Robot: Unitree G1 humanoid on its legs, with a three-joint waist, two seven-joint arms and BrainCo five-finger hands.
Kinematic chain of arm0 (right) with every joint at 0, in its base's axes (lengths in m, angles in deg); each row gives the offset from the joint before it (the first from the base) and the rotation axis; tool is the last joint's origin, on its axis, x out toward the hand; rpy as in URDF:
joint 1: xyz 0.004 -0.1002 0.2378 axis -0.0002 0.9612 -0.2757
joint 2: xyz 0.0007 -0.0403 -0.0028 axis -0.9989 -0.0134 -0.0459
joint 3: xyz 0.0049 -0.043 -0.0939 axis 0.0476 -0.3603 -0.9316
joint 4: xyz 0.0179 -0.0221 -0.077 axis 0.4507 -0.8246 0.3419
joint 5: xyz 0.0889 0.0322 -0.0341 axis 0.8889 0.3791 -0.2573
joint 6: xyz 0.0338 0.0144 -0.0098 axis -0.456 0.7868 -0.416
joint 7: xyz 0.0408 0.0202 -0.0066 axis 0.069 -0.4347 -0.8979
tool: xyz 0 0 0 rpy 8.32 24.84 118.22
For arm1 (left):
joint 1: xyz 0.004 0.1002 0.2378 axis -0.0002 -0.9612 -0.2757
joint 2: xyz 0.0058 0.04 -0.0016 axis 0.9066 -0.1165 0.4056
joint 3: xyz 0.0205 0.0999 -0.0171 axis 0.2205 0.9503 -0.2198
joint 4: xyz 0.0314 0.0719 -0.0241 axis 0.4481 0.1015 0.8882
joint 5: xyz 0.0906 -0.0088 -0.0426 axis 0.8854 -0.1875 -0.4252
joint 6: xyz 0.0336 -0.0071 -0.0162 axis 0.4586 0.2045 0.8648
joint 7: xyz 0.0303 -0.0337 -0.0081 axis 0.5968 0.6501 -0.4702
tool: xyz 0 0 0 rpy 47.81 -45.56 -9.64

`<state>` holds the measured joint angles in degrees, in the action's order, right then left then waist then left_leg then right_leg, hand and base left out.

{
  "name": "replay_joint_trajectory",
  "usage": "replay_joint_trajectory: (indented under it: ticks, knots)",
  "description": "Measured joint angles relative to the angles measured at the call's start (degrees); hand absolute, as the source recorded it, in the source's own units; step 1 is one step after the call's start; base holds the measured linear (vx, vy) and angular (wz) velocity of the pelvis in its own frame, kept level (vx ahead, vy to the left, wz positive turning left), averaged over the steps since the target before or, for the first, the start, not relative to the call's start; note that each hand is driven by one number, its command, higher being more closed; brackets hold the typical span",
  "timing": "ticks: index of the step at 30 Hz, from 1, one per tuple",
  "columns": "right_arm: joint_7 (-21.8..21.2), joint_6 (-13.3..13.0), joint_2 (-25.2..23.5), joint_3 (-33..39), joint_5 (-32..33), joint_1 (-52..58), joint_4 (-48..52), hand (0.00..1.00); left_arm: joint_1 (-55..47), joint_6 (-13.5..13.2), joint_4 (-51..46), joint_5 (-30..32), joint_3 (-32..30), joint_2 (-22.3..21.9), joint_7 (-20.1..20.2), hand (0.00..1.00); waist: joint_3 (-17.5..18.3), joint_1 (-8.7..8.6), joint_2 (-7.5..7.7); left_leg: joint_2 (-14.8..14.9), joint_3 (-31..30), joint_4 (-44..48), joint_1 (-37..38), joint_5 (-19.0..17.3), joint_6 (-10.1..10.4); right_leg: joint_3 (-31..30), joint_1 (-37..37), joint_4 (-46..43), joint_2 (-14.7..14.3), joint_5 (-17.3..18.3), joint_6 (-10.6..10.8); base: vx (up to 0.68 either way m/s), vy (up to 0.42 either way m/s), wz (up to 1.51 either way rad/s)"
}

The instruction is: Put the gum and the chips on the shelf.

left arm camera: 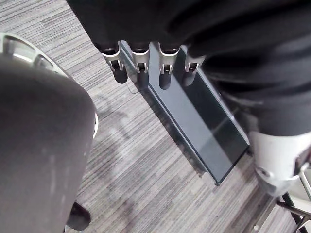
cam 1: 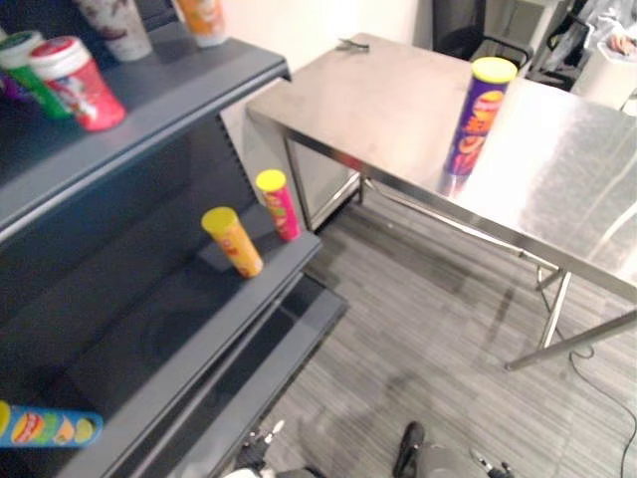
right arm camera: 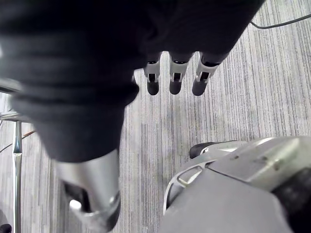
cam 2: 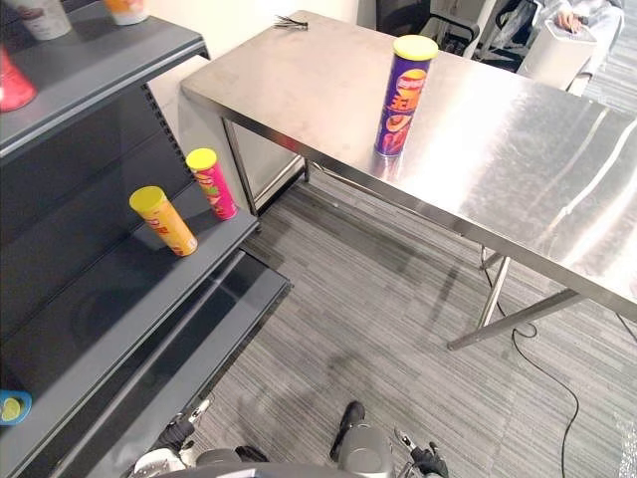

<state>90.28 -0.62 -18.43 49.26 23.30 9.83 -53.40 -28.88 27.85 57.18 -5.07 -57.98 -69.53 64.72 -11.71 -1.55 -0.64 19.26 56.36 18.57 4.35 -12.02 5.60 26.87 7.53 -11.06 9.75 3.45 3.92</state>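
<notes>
Now, left eye view: the can of chips [cam 1: 480,115] stands upright on the steel table [cam 1: 378,100], well apart from both sets of fingers, which hang low near the floor. The step in hand looks like the reach for it. My judgement is that the right arm, on the table side, should come up with fingers spread wide, wrap the tube at its middle with the thumb opposite, then lift straight up before turning to the shelf [cam 1: 149,299]. A yellow can [cam 1: 232,241] and a pink can [cam 1: 278,204] already sit on the middle board. A red tub [cam 1: 78,82] on the upper board is perhaps the gum; cannot tell. Right eye view: the can is a tall purple tube with a yellow lid, glossy, probably light and easily tipped if nudged high; bare steel all round it. Left wrist view: left hand [left arm camera: 141,63] fingers relaxed, holding nothing, the lowest board [left arm camera: 204,121] just past the fingertips. Right wrist view: right hand [right arm camera: 175,77] fingers loose and empty, carpet [right arm camera: 233,111] beyond.
</notes>
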Motion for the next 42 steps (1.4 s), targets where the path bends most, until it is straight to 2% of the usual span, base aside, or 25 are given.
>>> replay_joint_trajectory:
  ticks: [4,6,8,9,11,12,13,14,15,16,19,21,23,26,27,28,30,32,34,36,37,39,42]
  knots:
    - [-0.1,0.0,0.2,0.1,0.1,-1.4,-0.1,0.0,0.3,0.0,0.2,0.0,-0.5,-0.3,0.0,0.0,0.0,-0.13,-0.38,0.7,1.5,-0.4,1.6,1.3,0.8,-1.8,0.4,-0.6,-1.6,0.1,-1.7,0.03,-0.086,-0.31]
    - [-0.1,0.0,0.3,0.7,0.4,-1.5,-0.1,0.0,0.4,0.0,0.2,0.0,-0.6,-0.4,0.0,0.0,-0.2,-0.25,-0.63,1.3,1.5,-0.3,2.6,1.7,1.2,-2.4,0.7,-2.8,-1.7,1.4,-2.5,0.04,-0.06,-0.26]
    - [-0.1,-0.1,0.3,1.1,0.7,-1.7,-0.8,0.0,0.3,0.1,0.5,0.0,-1.0,-0.6,0.0,0.0,-0.3,-1.59,-0.51,1.6,1.2,0.2,2.7,1.9,1.4,-2.6,2.4,-6.3,-1.2,4.0,-2.7,0.03,-0.062,-0.07]
    - [-0.2,-0.2,0.2,1.1,1.9,-1.8,-1.6,0.0,0.4,0.1,0.6,0.0,-2.1,-0.8,0.0,0.0,-0.7,-2.08,-0.41,2.5,1.2,1.6,2.7,1.9,1.4,-2.5,2.7,-8.0,-1.0,5.3,-3.0,0.03,-0.102,-0.03]
    - [-0.5,-0.2,0.2,2.2,2.5,-1.6,-3.5,0.0,0.3,0.1,0.5,-0.5,-3.6,-1.2,0.0,0.0,-0.8,-2.73,-0.28,6.3,0.9,8.8,2.7,2.1,1.1,-3.8,3.0,-11.2,-2.0,8.2,-4.0,0.07,-0.177,-0.3]
    - [-0.6,-0.3,0.2,2.2,3.0,-1.5,-3.7,0.0,0.3,0.1,0.4,-2.1,-4.1,-1.2,0.0,0.0,-0.9,-2.76,-0.21,8.4,-0.2,12.4,2.7,2.8,-0.1,-5.1,2.9,-12.2,-2.8,9.1,-4.6,0.12,-0.257,-0.76]
    - [-0.8,-0.5,0.2,2.1,4.0,-1.4,-3.8,0.0,-0.1,0.0,0.3,-4.3,-4.6,-1.4,-0.1,0.0,-1.1,-2.72,-0.14,10.1,-5.4,16.9,1.9,5.1,-3.7,-7.4,2.0,-12.6,-4.3,9.8,-5.5,0.11,-0.236,-0.95]
    - [-0.9,-0.8,0.3,2.0,4.5,-1.3,-3.9,0.0,-0.3,-0.2,-0.1,-5.1,-4.9,-1.4,-0.1,0.0,-1.4,-2.64,0.3,10.5,-12.0,20.4,-0.6,6.2,-6.1,-9.3,1.1,-12.1,-5.3,10.3,-6.2,0.11,-0.227,-1.08]
    - [-1.1,-1.0,0.8,2.1,4.6,-1.3,-3.9,0.0,-0.3,-0.3,-0.4,-6.2,-4.7,-1.5,0.0,0.0,-1.5,-2.45,0.54,8.1,-20.3,21.5,-3.0,3.9,-3.8,-11.4,0.8,-11.7,-6.0,10.3,-6.3,0.1,-0.149,-1.16]
    - [-1.2,-1.1,1.5,2.3,4.7,-1.3,-3.9,0.0,-0.2,-0.5,-1.0,-6.4,-4.4,-2.4,0.0,0.0,-1.7,-2.5,0.06,3.6,-29.1,21.3,-5.3,1.0,-1.4,-14.1,-0.2,-10.7,-6.6,10.6,-6.1,0.11,-0.114,-1.07]
    - [-1.2,-1.1,3.1,5.0,4.8,0.1,-4.4,0.0,-0.4,-0.8,-1.2,-6.6,-3.7,-2.6,0.3,0.0,-1.7,-2.42,-0.29,-3.6,-37.1,15.5,-9.1,-1.0,-0.8,-19.5,-3.7,-7.7,-8.2,10.5,-6.1,0.15,-0.034,-1.06]
    - [-1.2,-1.1,3.0,7.4,5.0,0.4,-4.4,0.0,-0.4,-1.2,-1.7,-6.6,-3.8,-2.7,0.9,0.0,-1.7,-2.11,-0.46,-5.3,-40.8,8.7,-11.9,-0.6,-0.2,-22.5,-4.4,-6.8,-9.5,10.5,-5.9,0.17,0.038,-0.89]
    - [-1.2,-1.1,3.0,9.0,5.0,0.7,-4.3,0.0,-0.3,-1.2,-2.1,-6.5,-4.1,-2.8,1.2,0.0,-1.7,-1.22,-0.45,-6.8,-45.4,1.2,-13.3,0.8,1.1,-25.8,-4.7,-6.8,-10.2,10.8,-4.7,0.28,0.126,-1.08]
    - [-1.2,-1.2,2.8,9.3,4.9,1.3,-2.6,0.0,-0.3,-1.3,-2.3,-6.4,-4.9,-3.4,1.1,0.0,-1.3,-0.82,-0.71,-8.8,-49.5,-5.3,-14.0,3.8,1.3,-31.5,-5.8,-7.3,-10.2,11.9,-2.7,0.34,0.236,-1.03]
    - [-1.4,-1.3,2.2,10.3,4.9,1.6,-1.8,0.0,-0.3,-1.2,-2.0,-6.4,-5.0,-3.7,1.1,0.0,-0.9,-0.19,-1.09,-8.8,-49.0,-5.6,-13.4,7.4,1.3,-33.7,-6.1,-7.8,-10.3,12.7,-1.4,0.41,0.367,-1.09]
    - [-1.4,-1.2,1.6,11.0,4.7,1.4,-1.8,0.0,-0.3,-1.2,-1.9,-6.4,-5.4,-3.6,1.1,0.0,-0.6,0.31,-0.5,-9.2,-48.0,-5.2,-12.8,8.3,1.2,-34.6,-6.1,-8.1,-9.7,12.9,-1.0,0.33,0.347,-0.98]
    - [-2.2,-0.9,-2.4,11.7,4.1,1.5,-1.7,0.0,-0.2,-1.2,-1.1,-5.8,-6.5,-2.8,1.1,0.0,1.7,0.06,1.73,-10.6,-43.9,-4.2,-12.0,5.8,-0.6,-36.4,-6.6,-5.6,-7.1,11.3,2.2,0.31,0.333,-0.68]
    - [-2.4,-0.5,-3.8,11.7,4.0,1.3,-2.1,0.0,-0.1,-1.1,0.0,-5.5,-6.6,-2.1,1.1,0.0,2.4,0.42,2.66,-10.6,-40.1,-3.1,-11.2,4.1,-2.0,-37.1,-6.5,-3.7,-6.0,8.9,3.4,0.2,0.29,-0.79]
    - [-2.5,-0.2,-3.6,11.7,3.9,0.2,-2.2,0.0,-0.2,-1.0,0.6,-5.4,-6.5,-1.9,1.1,0.0,2.5,0.57,2.34,-10.6,-36.4,-3.6,-9.0,3.0,-2.9,-35.2,-6.3,-3.2,-5.1,6.1,3.9,0.12,0.239,-1.0]
    - [-2.6,-0.1,-3.5,11.0,3.7,-1.7,-2.4,0.0,-0.2,-1.0,1.6,-3.9,-5.0,-1.4,1.1,0.0,2.7,0.71,1.67,-10.6,-32.3,-4.9,-6.3,3.0,-3.1,-26.8,-5.7,-2.7,-3.4,2.9,3.6,0.05,0.191,-1.06]
    - [-2.6,-0.1,-3.5,11.0,3.6,-2.2,-2.9,0.0,-0.2,-1.0,1.8,-3.5,-4.1,-1.1,1.1,0.0,2.7,0.88,0.89,-10.8,-31.4,-5.5,-5.5,3.0,-3.1,-23.1,-5.8,-2.1,-2.9,2.0,3.4,0.02,0.12,-0.82]
    - [-2.5,0.0,-3.1,11.0,1.9,-2.3,-4.4,0.0,-0.2,-0.9,2.3,-3.2,-2.0,-0.8,1.1,0.0,4.1,0.87,0.88,-12.0,-31.5,-6.8,-4.6,3.0,-3.1,-19.3,-6.3,-0.1,-1.9,1.3,3.0,0.02,0.061,-0.4]
    - [-2.4,0.2,-3.0,11.2,1.7,-1.3,-4.6,0.0,-0.1,-0.4,2.2,-1.2,-1.5,-1.5,1.1,0.0,4.6,0.38,-0.09,-13.2,-33.0,-8.6,-4.0,3.0,-3.2,-17.0,-8.3,2.8,-1.3,1.3,3.1,0.02,0.024,0.21]
